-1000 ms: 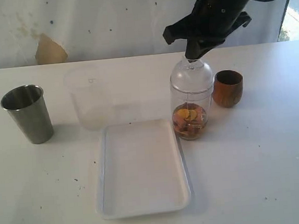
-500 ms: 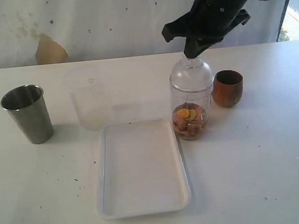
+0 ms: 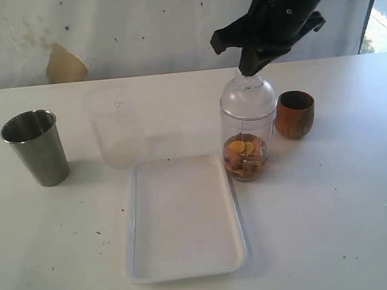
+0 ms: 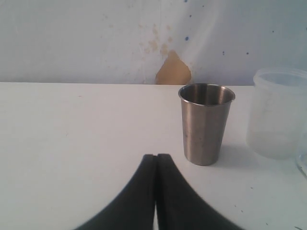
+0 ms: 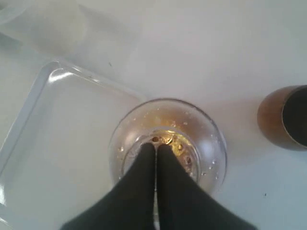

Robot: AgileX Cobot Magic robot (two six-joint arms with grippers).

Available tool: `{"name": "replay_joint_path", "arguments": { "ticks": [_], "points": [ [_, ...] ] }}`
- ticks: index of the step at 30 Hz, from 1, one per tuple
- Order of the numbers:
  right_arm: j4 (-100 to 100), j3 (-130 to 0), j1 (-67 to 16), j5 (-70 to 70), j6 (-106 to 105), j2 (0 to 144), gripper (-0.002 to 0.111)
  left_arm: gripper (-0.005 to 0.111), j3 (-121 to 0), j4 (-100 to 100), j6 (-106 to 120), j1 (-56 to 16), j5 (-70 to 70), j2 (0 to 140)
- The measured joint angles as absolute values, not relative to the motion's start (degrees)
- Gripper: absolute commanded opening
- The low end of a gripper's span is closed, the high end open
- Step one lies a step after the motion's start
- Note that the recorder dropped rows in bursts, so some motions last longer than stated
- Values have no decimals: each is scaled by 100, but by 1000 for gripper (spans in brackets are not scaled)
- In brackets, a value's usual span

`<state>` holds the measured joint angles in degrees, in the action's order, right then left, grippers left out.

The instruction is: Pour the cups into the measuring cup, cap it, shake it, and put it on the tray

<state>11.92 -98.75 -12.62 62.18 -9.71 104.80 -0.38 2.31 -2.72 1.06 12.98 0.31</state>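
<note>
Just beside the tray [image 3: 139,258] on the bench [image 3: 334,207], the measuring cup [image 3: 248,139] stands upright under its dome lid [image 3: 247,99]. The right tool [image 3: 251,71], fingers pressed together, sits straight above it, on its long axis; the left tool [image 4: 156,159], likewise together, is well apart.

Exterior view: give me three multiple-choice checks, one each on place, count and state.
1. The measuring cup stands: A on the table beside the tray; B on the tray; C inside the cloudy container.
2. Drinking cups in view: A one; B four; C two.
3. Its top is: A open; B capped by a clear dome lid; C covered by a cloth.
A, its base is off the tray; C, steel tumbler and wooden cup; B, the lid sits under the right gripper.
</note>
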Motion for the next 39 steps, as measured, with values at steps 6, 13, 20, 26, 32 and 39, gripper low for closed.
{"name": "replay_joint_path", "arguments": {
  "ticks": [6,13,20,26,32,39],
  "points": [
    [1192,-9875,-1262,6253,-971,10551,0,0,-38,231,-272,106,1298,31],
    [1192,-9875,-1262,6180,-971,10410,0,0,-38,231,-272,106,1298,31],
    [1192,-9875,-1262,6091,-971,9990,0,0,-38,231,-272,106,1298,31],
    [1020,-9875,-1262,6210,-971,10096,0,0,-38,231,-272,106,1298,31],
    [1021,-9875,-1262,6214,-971,10351,0,0,-38,231,-272,106,1298,31],
    [1021,-9875,-1262,6224,-971,10510,0,0,-38,231,-272,106,1298,31]
  ]
}}
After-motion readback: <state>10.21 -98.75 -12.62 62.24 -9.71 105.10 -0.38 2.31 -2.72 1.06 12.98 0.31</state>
